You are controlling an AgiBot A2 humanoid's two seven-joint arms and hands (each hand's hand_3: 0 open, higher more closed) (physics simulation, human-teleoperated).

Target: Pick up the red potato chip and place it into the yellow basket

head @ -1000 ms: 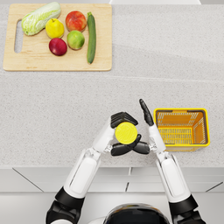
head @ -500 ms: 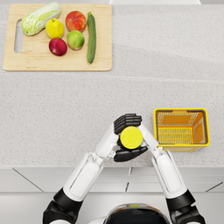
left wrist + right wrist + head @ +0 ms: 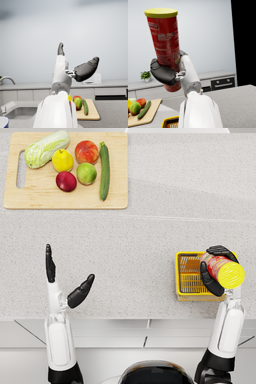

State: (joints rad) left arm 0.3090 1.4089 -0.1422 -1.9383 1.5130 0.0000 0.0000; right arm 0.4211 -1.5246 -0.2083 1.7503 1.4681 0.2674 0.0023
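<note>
Overhead, chip can [image 3: 224, 270] above basket [image 3: 181, 278] edge

text: none legible | red potato chip can [image 3: 165, 45]: white label print is seen, too blurred to be read | yellow basket [image 3: 190, 278]: no marking is seen

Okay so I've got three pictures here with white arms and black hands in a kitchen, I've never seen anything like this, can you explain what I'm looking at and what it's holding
This is a simulated humanoid robot with two white arms ending in dark hands. The top-down picture comes from a camera on its head; the other two come from cameras on its forearms.

The right hand grips a red chip can with a yellow lid, held above the yellow basket on the grey counter. The left hand holds nothing, its fingers spread.

At the far left lies a wooden cutting board carrying a cabbage, a cucumber and assorted fruit.
</note>
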